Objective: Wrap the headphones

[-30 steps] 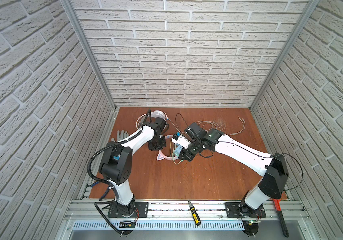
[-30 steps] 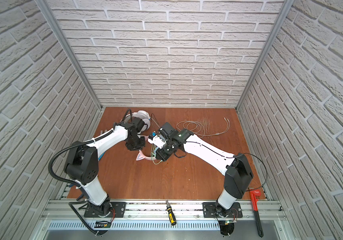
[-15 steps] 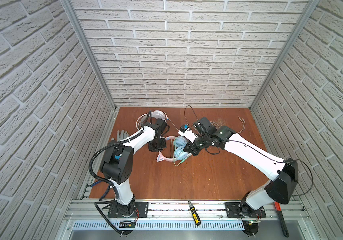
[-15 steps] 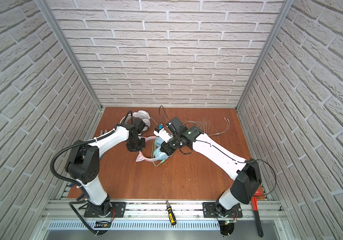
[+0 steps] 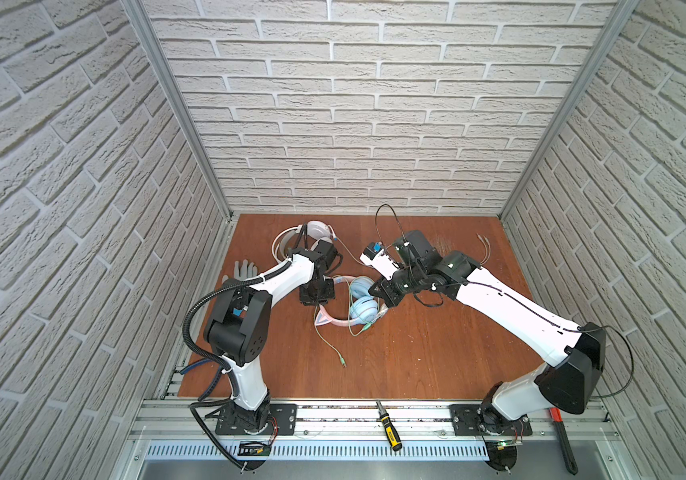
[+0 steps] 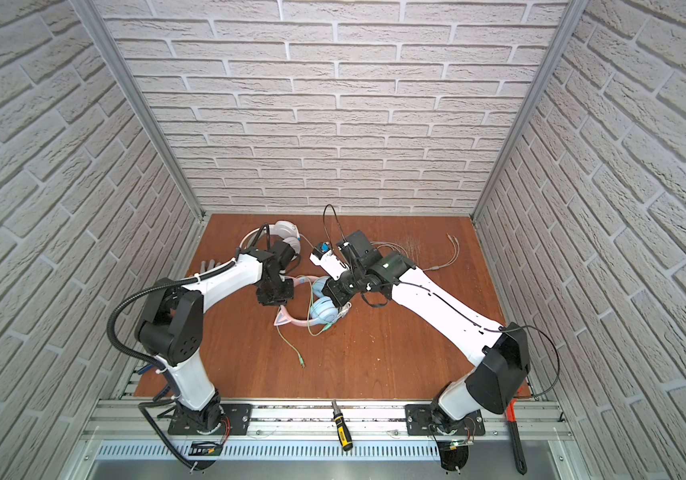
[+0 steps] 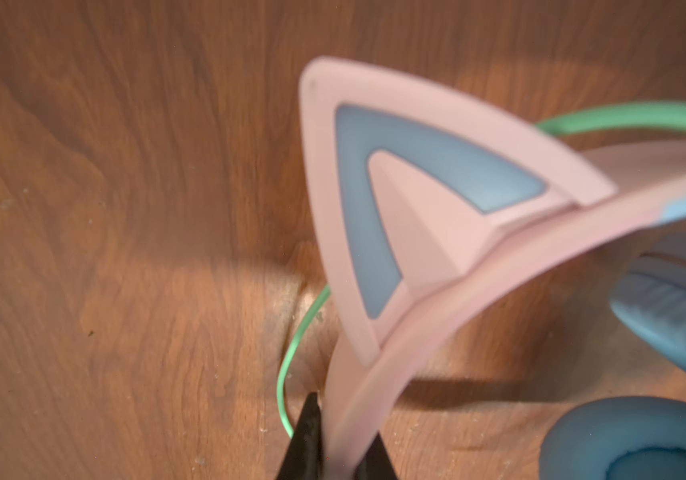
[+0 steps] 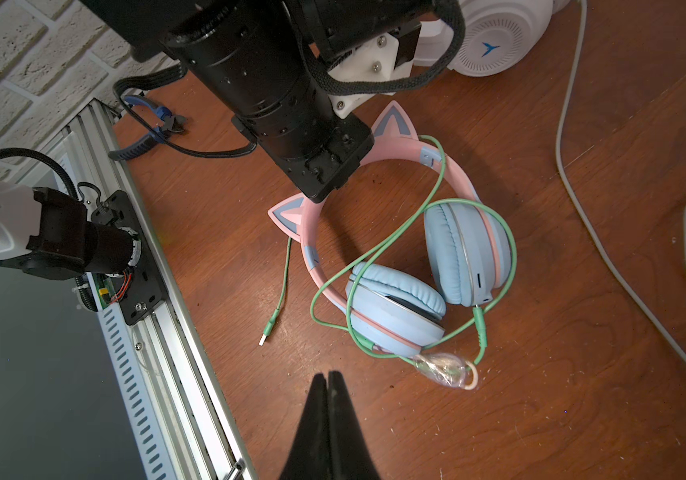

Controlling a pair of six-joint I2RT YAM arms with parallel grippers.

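Pink headphones held in left jaws; right jaws closed, withdrawn.

Both top views: bright, even light, sharp detail; brick walls bow toward the frame edges.
Left wrist view: dim, warm, soft all over. Cat-ear headphones blurred; pale light patch and hard shadow on the wooden surface.
Right wrist view: sharper, with soft shadows.
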